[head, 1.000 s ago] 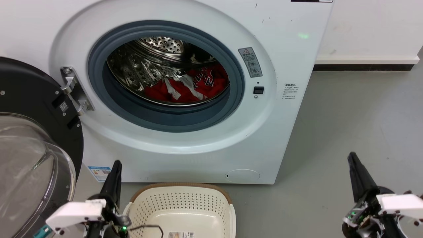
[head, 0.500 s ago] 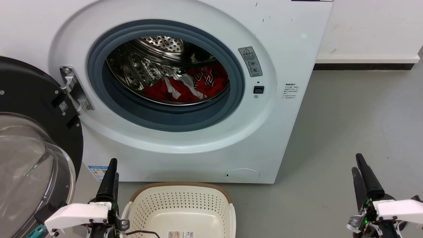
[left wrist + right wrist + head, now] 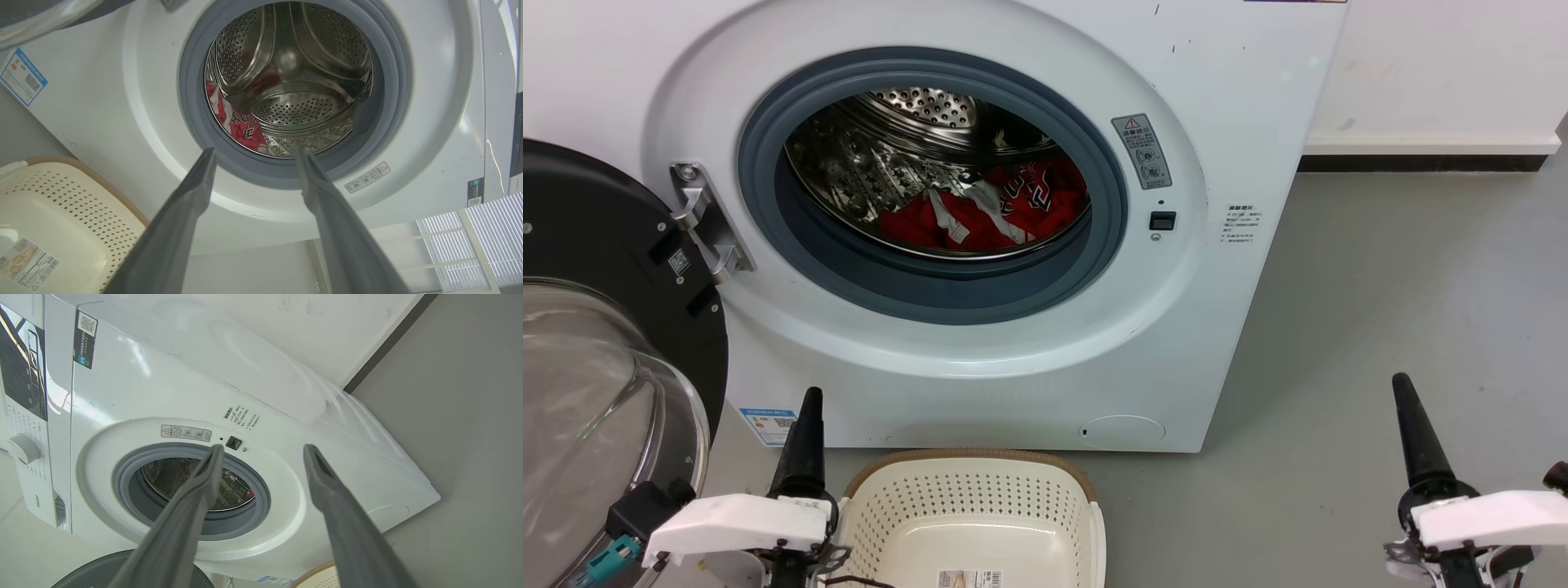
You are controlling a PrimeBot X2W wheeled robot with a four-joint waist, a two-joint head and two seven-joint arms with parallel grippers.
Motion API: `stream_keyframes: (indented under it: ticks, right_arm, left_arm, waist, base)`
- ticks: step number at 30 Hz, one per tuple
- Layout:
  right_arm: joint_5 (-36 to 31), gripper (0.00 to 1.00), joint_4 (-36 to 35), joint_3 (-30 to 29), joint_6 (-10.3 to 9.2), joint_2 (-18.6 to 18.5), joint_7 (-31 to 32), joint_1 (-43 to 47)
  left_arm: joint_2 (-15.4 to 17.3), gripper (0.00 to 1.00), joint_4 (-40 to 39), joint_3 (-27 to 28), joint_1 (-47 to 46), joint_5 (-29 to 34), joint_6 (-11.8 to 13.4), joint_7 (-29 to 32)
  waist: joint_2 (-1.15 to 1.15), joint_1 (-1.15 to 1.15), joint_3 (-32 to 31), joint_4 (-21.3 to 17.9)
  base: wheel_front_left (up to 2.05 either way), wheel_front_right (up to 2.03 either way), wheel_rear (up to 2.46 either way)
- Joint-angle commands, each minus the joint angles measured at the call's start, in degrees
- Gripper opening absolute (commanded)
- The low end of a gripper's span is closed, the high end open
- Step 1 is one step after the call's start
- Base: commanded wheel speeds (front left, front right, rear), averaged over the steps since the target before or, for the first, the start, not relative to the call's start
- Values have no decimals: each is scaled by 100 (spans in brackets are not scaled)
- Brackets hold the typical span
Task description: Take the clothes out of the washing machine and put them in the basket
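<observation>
The white washing machine (image 3: 1241, 106) stands with its porthole uncovered. Red clothes (image 3: 1013, 211), one with white trim and lettering, lie at the bottom of the steel drum. In the left wrist view the clothes (image 3: 239, 126) show beyond my left gripper (image 3: 256, 152), which is open and holds nothing. On the floor in front of the machine sits the cream basket (image 3: 968, 494), with a paper label on its bottom. My left gripper (image 3: 810, 402) hangs at the basket's left edge. Far to the right, over the floor, my right gripper (image 3: 1401, 388) is also open and holds nothing, as the right wrist view (image 3: 264, 447) shows.
The machine's black-framed glass door (image 3: 596, 384) hangs open at the left, close to my left arm. Grey floor (image 3: 1405, 278) spreads to the right of the machine. A white wall with a dark skirting strip (image 3: 1421, 166) runs behind.
Both grippers turned in the head view; the right one's two fingers now line up edge-on. The clothes and basket have not moved.
</observation>
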Motion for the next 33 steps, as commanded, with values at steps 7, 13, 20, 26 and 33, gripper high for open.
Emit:
stream_keyframes:
  ticks: [7,13,20,26,33]
  right_arm:
    - [-1058,100,-326,124,0,-5,-194,89]
    - [-1767,100,-498,185,0,-4,-314,164]
    - [-2479,100,-681,228,0,-4,-451,259]
    - [-3031,100,-804,248,0,-3,-562,347]
    - [-3614,100,-898,264,0,-2,-679,419]
  left_arm:
    - [13,100,-242,-122,54,857,176,-190]
    - [14,100,-324,-185,129,1416,286,-310]
    - [15,100,-386,-259,209,2089,378,-446]
    - [24,100,-440,-312,266,2611,464,-553]
    - [43,100,-497,-372,341,3113,552,-670]
  waist:
    - [0,0,3,5]
    - [0,0,2,6]
    - [0,0,-1,10]
    - [0,0,1,16]
    - [0,0,8,22]
  base:
    - [0,0,0]
    - [0,0,0]
    - [0,0,0]
    - [0,0,0]
    - [0,0,0]
